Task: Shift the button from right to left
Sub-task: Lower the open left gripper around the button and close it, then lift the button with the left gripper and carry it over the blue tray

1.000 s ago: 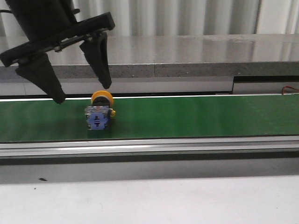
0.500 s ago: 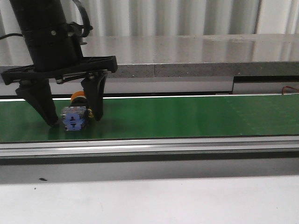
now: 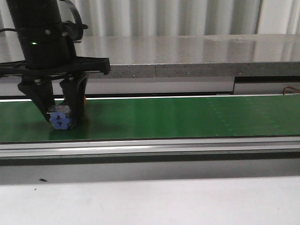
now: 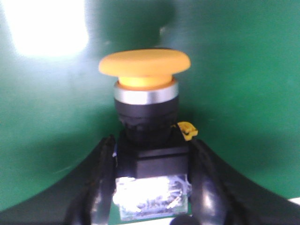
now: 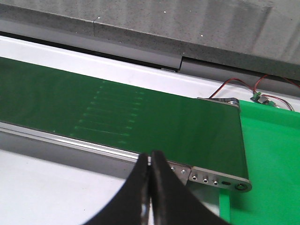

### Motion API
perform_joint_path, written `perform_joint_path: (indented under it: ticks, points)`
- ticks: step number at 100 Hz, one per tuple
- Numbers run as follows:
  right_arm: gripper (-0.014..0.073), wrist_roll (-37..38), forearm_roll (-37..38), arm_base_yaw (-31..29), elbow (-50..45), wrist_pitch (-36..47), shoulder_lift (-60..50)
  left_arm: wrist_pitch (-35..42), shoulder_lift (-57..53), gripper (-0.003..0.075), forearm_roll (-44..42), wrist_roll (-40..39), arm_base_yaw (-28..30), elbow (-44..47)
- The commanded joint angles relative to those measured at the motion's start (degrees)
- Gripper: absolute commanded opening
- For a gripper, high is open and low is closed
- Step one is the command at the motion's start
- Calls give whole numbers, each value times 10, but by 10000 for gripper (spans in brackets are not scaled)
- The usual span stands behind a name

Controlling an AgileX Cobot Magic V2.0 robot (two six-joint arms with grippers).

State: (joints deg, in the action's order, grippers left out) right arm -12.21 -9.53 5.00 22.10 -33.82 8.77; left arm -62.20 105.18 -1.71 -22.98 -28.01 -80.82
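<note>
1. Gripping the button (image 3: 61, 120) by its blocky body, the left gripper (image 3: 61, 115) stands over the far left stretch of the green belt (image 3: 187, 117), one black finger pressed to each side.
2. The front view shows the button's blue end between the fingers; its yellow head is mostly hidden there behind the gripper.
3. The left wrist view fills that gap: the round yellow head (image 4: 144, 63), a silver ring, the black collar and the clear lower block all show, lying against green belt surface, with both fingers (image 4: 101, 180) touching the body.
4. The right wrist view shows the right gripper (image 5: 151, 187) with its jaws together, holding nothing, above the near rail at the belt's right end.
5. Red wires (image 5: 236, 84) trail beyond that end; the front view shows only a short piece of them.
</note>
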Motion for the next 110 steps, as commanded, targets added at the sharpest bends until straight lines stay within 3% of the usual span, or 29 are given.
perform_joint_path:
  ticks: [1, 15, 31, 59, 78, 110]
  points:
    - [-67, -4, 2, 0, 13, 41, 7, 3, -47, 111, -19, 4, -2, -16]
    - [-67, -4, 2, 0, 13, 41, 7, -1, -70, 111, -22, 15, 29, -16]
    - [-67, -4, 2, 0, 13, 41, 7, -17, -91, 111, -22, 85, 79, -16]
    - [-67, -4, 2, 0, 13, 41, 7, -54, -96, 111, -23, 224, 203, -16]
    - [-67, -4, 2, 0, 13, 41, 7, -58, -96, 111, -37, 239, 291, -16]
    - [-67, -4, 2, 0, 13, 41, 7, -48, -81, 111, -57, 375, 397, -15]
